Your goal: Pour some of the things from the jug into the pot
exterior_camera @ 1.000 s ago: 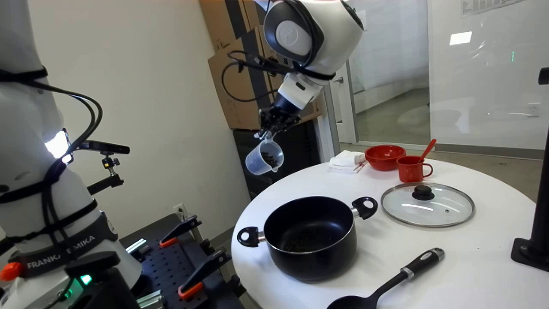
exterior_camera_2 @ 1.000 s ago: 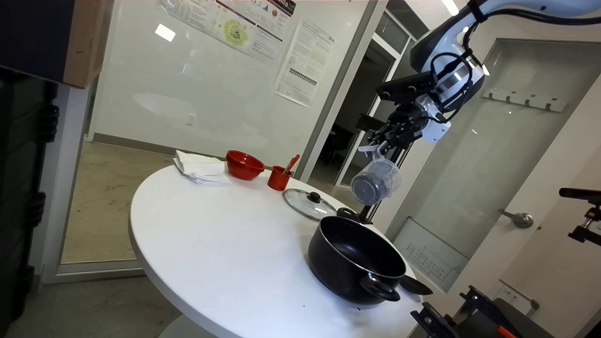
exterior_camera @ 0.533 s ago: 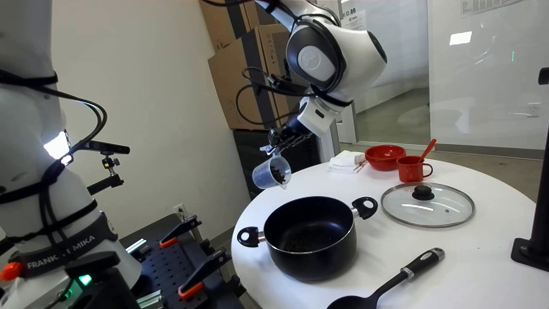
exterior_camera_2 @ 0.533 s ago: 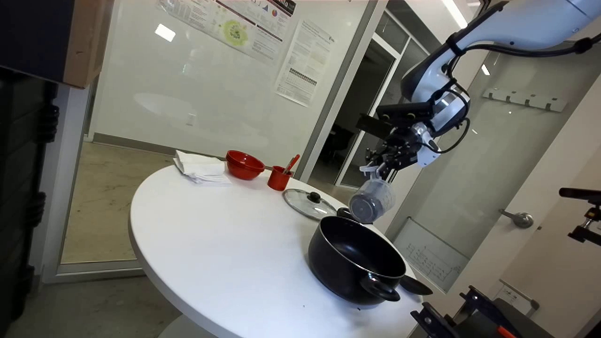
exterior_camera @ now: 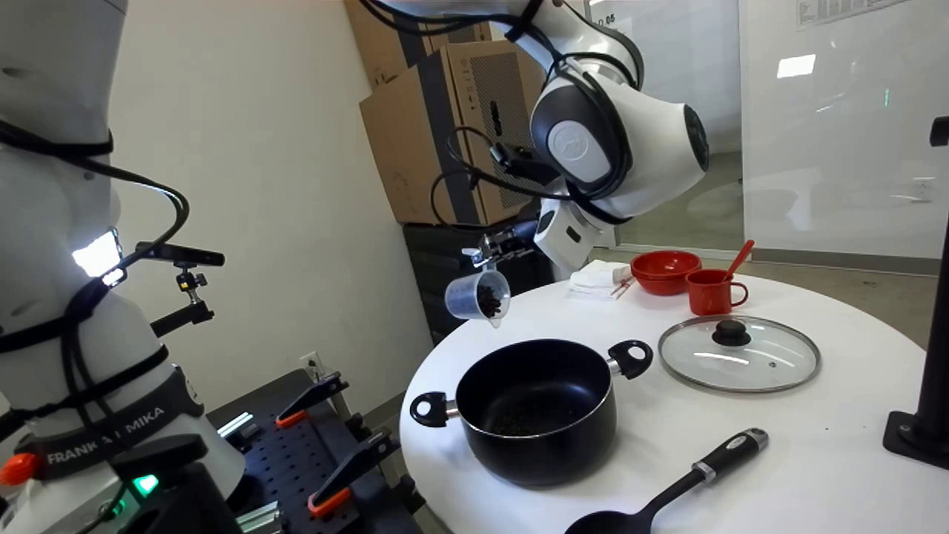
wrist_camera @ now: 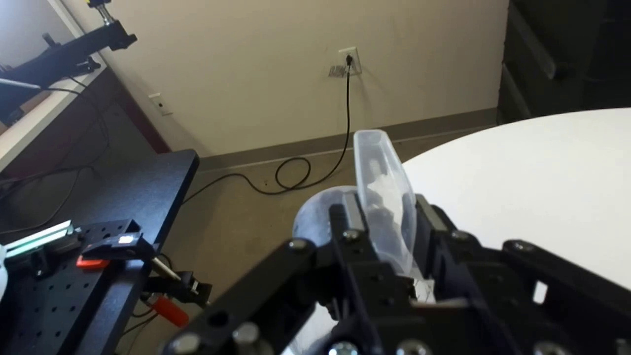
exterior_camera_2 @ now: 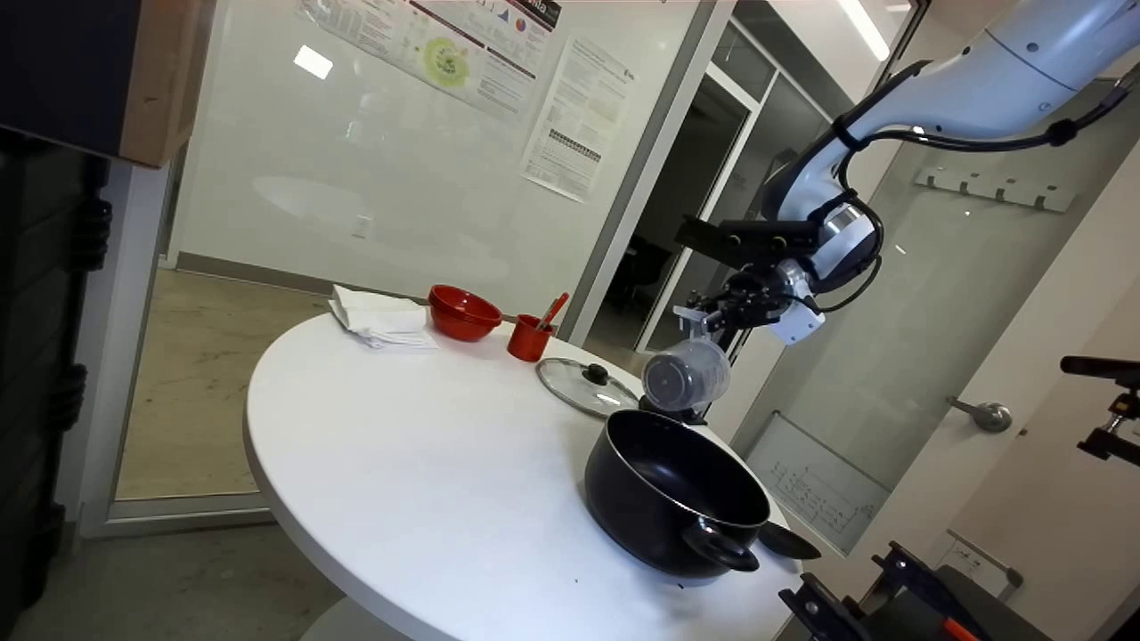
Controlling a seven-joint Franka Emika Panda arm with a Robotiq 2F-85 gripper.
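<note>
Evidently the pincer [wrist_camera: 385, 217] has hold of the jug [exterior_camera: 473, 297] by its handle, squeezed in to little more than the handle's thickness. The jug hangs just below the pincer, nearly on its side, with dark bits [exterior_camera: 488, 300] bunched towards its mouth. The pot [exterior_camera: 537, 456] stands on the table [exterior_camera_2: 427, 472], lower than the pincer and apart from the jug. From these angles I cannot tell whether the spout is over the pot; if it falls short, more tipping would likely scatter bits onto the table, where a couple of specks [exterior_camera_2: 681, 586] lie below the pincer, near the pot. Too quick a tilt could dump the whole load instead of some, and that narrow grip might let the jug swivel.
</note>
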